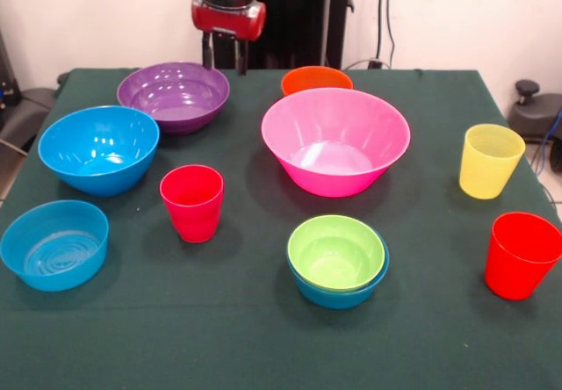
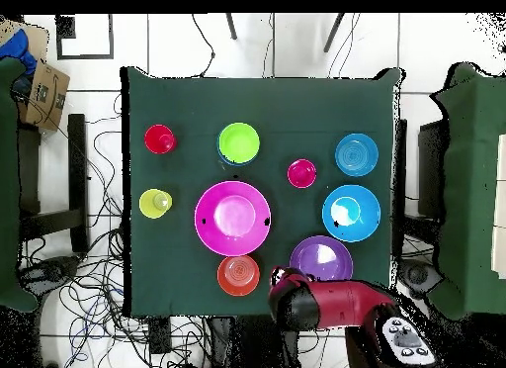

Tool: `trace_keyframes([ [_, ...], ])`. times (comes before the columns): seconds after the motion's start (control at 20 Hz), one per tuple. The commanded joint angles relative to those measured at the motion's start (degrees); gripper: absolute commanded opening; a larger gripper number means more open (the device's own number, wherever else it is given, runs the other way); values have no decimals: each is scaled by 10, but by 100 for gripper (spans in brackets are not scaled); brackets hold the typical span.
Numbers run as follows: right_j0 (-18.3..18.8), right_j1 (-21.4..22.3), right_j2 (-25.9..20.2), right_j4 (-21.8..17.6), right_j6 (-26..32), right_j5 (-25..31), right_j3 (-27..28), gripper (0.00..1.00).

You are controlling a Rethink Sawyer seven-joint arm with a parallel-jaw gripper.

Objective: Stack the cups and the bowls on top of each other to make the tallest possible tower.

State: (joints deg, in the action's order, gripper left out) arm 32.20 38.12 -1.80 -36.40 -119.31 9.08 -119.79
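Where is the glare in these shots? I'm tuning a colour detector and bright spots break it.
Front view: pale sheen on the floor of the pink bowl and inside the purple bowl; soft shadows sit beside each red cup. Overhead view: the pink bowl's centre is washed pale, as is the centre of the big blue bowl; the green tablecloth shows no glare.

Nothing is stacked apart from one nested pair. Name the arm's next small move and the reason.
Probably swing the arm over the purple bowl, the closest bowl to it. Every cup and bowl sits separately on the table, except the lime green bowl nested in a blue bowl.
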Motion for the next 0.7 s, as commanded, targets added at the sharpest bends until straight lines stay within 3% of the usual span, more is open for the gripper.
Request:
trace_keyframes([
  [0.05, -6, -69, -69, -30, 7, -16, 41, 100],
  [0.7, -26, -98, -59, -54, -3, -49, 83, 100],
])
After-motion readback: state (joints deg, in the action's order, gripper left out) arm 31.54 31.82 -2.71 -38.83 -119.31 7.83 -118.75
